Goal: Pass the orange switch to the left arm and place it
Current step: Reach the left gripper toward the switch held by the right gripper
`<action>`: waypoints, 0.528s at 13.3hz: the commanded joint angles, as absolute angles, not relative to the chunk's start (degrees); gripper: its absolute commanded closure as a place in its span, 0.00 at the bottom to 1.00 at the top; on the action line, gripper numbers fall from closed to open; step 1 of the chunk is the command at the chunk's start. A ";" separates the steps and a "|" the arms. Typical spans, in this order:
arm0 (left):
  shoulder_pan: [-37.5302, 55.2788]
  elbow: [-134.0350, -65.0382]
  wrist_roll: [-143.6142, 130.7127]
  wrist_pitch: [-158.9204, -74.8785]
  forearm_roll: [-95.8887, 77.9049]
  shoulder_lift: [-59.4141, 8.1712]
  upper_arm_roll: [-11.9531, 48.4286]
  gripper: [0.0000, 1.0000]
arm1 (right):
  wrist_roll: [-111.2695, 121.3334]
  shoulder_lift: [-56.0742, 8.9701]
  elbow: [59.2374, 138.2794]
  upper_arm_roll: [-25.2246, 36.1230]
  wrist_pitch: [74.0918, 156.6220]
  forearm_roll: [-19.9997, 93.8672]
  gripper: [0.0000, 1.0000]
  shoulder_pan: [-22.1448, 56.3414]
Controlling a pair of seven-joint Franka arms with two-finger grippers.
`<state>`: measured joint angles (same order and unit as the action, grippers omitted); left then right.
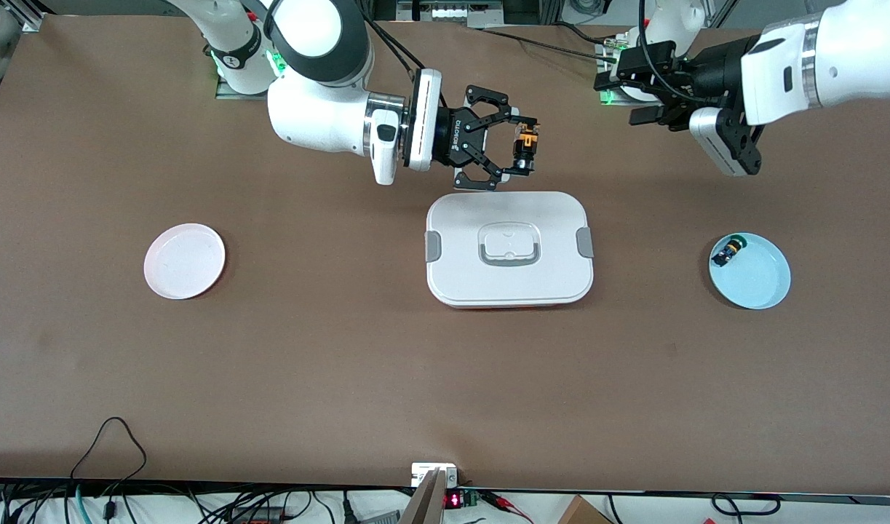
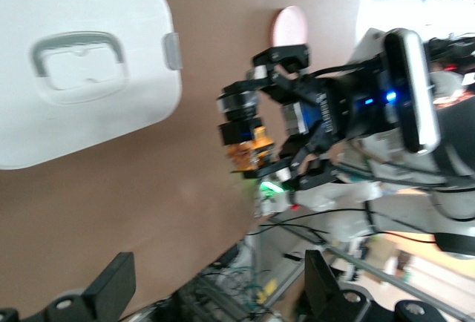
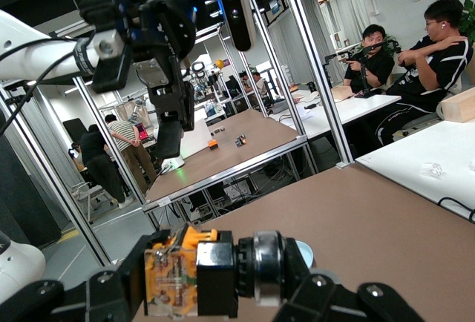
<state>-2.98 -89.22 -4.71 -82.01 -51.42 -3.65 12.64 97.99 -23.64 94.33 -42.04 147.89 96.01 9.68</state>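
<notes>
My right gripper (image 1: 522, 148) is shut on the orange switch (image 1: 526, 144) and holds it in the air over the table, at the edge of the white box (image 1: 509, 247) that faces the robots' bases. In the right wrist view the switch (image 3: 215, 270) lies sideways between the fingers, orange body at one end. My left gripper (image 1: 637, 96) is open and empty, up in the air toward the left arm's end, facing the switch with a gap between them. The left wrist view shows its own spread fingers (image 2: 111, 286), the switch (image 2: 249, 150) and the box (image 2: 74, 62).
A pale pink plate (image 1: 185, 260) lies toward the right arm's end. A light blue plate (image 1: 761, 280) toward the left arm's end holds a small black switch with a green cap (image 1: 728, 252). Cables run along the table edge nearest the front camera.
</notes>
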 commanded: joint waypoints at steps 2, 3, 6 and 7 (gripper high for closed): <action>-4.14 -100.61 -4.83 -95.39 -62.30 -1.94 14.06 0.00 | 99.93 -24.43 92.72 -42.10 149.68 98.17 1.00 11.07; -4.22 -103.59 -4.66 -98.76 -66.06 -1.93 14.93 0.00 | 99.93 -24.43 92.72 -42.10 149.68 98.17 1.00 11.16; -4.66 -106.08 -4.22 -100.19 -71.19 -2.02 14.94 0.00 | 99.93 -24.43 92.72 -42.10 149.76 98.26 1.00 11.16; -4.48 -108.69 -4.22 -101.67 -73.45 -1.67 15.20 0.00 | 99.93 -24.43 92.72 -42.10 150.11 98.44 1.00 11.16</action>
<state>-3.78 -104.42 -4.59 -99.42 -69.84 -4.03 14.53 98.02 -23.64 94.30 -42.05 148.39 96.58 10.36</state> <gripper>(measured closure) 0.000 0.278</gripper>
